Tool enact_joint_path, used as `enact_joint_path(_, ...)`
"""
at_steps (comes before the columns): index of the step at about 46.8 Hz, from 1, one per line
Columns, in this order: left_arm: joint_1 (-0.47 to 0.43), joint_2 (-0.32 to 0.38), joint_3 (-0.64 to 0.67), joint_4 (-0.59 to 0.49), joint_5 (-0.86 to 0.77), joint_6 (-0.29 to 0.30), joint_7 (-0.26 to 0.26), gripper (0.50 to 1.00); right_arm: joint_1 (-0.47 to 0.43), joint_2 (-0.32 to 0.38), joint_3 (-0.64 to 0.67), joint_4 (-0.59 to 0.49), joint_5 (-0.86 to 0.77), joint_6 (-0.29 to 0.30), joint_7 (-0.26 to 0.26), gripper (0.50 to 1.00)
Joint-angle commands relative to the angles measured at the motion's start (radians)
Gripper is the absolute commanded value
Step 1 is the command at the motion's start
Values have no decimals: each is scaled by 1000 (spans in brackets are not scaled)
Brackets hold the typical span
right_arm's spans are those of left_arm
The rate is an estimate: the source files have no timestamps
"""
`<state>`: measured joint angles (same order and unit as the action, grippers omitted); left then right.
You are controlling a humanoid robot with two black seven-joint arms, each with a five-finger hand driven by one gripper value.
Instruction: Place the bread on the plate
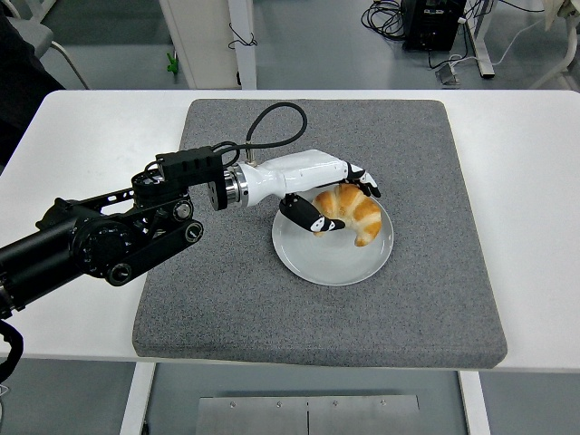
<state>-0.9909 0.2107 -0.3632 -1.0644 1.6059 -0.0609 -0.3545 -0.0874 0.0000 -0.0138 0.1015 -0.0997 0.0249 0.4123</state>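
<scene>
A golden croissant (353,214) is held in my left hand (337,201), right over the upper part of the pale round plate (326,259). I cannot tell whether the bread touches the plate. The hand's fingers curl over the croissant's top and its thumb presses the near side. The plate lies in the middle of a grey mat (272,299). The left arm reaches in from the left edge. The right arm is out of view.
The grey mat covers most of the white table (526,227). Cables and furniture legs show on the floor beyond the table's far edge.
</scene>
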Motion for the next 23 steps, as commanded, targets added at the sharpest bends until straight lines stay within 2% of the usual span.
enact_joint_path(1,1,-2,18,4,-3,16,3,651,0,0,0,0,0,0,0,1000)
enact_joint_path(18,11,-27,36,52,0,32,5,651,0,0,0,0,0,0,0,1000)
enact_joint_path(23,14,-27,55,63,0,56,5,652,0,0,0,0,0,1,0,1000)
